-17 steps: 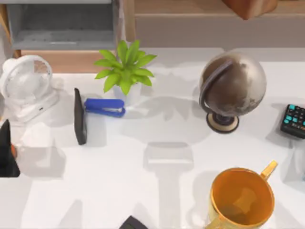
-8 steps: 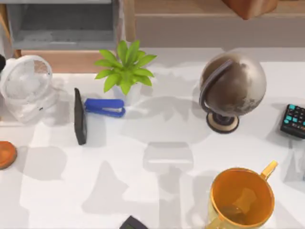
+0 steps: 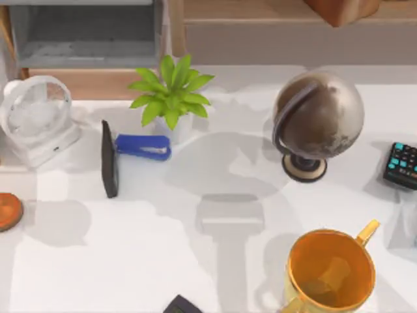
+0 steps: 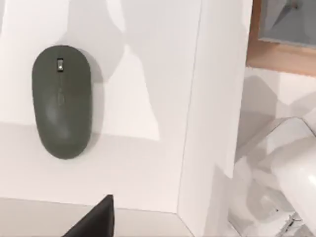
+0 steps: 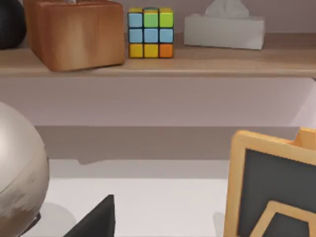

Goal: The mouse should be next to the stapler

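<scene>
The mouse (image 4: 61,101) is a dark grey-green oval lying flat on a white surface in the left wrist view. A dark part of my left gripper (image 4: 96,222) shows at that picture's edge, apart from the mouse. The bright blue stapler (image 3: 143,147) lies on the table in the top view, just in front of the green plant (image 3: 171,94) and beside a thin black slab (image 3: 109,158). A dark part of my right gripper (image 5: 96,219) shows in the right wrist view, facing a shelf.
A white fan (image 3: 36,117) stands at the table's left, an orange disc (image 3: 8,212) at the left edge. A globe (image 3: 317,117), an orange mug (image 3: 331,268) and a calculator (image 3: 402,165) fill the right side. A small dark object (image 3: 181,304) sits at the front edge.
The dark arm part at the top view's left edge has pulled out of sight, uncovering the orange disc. Shadows on the table have shifted. The stapler has not moved.
</scene>
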You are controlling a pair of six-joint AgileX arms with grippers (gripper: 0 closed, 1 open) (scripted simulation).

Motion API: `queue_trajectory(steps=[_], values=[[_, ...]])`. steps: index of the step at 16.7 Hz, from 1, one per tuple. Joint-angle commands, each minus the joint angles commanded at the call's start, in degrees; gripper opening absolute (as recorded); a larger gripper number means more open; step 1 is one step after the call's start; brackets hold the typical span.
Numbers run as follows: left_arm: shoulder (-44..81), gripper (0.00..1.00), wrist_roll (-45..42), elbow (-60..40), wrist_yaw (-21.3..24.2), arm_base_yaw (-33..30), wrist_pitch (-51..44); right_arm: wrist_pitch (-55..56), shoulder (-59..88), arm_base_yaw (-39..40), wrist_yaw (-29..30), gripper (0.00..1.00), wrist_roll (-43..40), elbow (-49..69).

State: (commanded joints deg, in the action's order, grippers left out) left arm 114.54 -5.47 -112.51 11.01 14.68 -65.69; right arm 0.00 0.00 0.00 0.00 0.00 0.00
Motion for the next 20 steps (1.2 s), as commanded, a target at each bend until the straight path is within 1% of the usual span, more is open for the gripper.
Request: queue_trajectory(steps=[4,8,12,20], values=[[19.3,1.00,-2.2,-17.8,-4.3,3.7,-6.7,0.0,0.0,0.0,0.0,1.00,0.0,0.0],[31.4,1.00,-4.4,-27.4,-8.2,4.7,-10.4,0.0,0.0,0.0,0.0,1.00,0.0,0.0],[35.2,1.00,-5.4,-30.2,-9.7,3.8,-11.5,0.0,0.0,0.0,0.0,1.00,0.0,0.0],[34.9,1.00,-5.8,-28.9,-9.6,4.2,-10.4,0.0,0.0,0.0,0.0,1.00,0.0,0.0]])
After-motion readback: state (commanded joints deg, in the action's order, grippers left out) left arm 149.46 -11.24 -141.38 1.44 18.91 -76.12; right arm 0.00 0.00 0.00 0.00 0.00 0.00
